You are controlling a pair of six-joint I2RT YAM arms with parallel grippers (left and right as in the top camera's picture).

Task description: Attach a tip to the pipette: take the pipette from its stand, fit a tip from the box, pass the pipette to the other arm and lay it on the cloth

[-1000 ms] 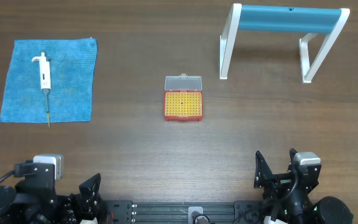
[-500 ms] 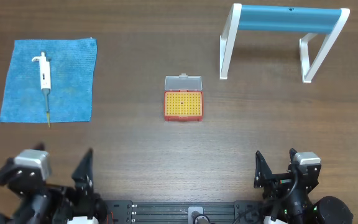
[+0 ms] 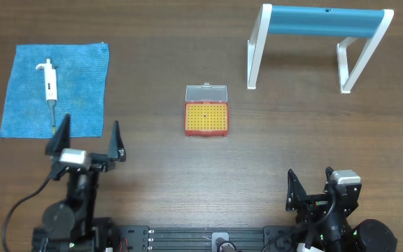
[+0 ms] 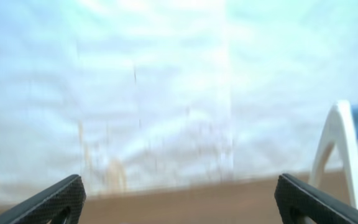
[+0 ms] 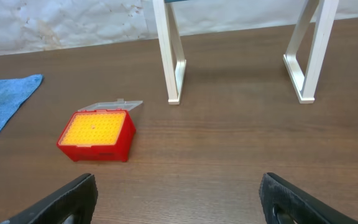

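Top view: a dark wooden desk (image 3: 152,168) seen from above. At far left lies a blue cloth (image 3: 75,84), and the white pipette (image 3: 49,82) rests on it, its yellow tip (image 3: 52,126) pointing toward the cloth's near edge. The red box (image 3: 206,119) of tips sits mid-desk with its clear lid folded back. The white and blue stand (image 3: 320,21) is at upper right, with nothing hanging on it. The left end effector (image 3: 87,138) shows at the cloth's near edge, its 2 fingers spread wide apart and holding nothing. 1 second ago that arm was folded low by its base; it has since swung upright. The right end effector (image 3: 310,187) has not moved from its base; its fingers are apart and empty.

Left wrist view: blurred. The left end effector (image 4: 182,205) faces a pale wall across a strip of desk, with 1 stand leg at the side.

Right wrist view: the right end effector (image 5: 179,202), fingers wide, looks over the box (image 5: 98,134), the stand's legs (image 5: 173,56) and a corner of cloth (image 5: 5,102).

With the tipped pipette lying free on the cloth, the task looks not yet done; the left arm's swing seems not to have touched it.
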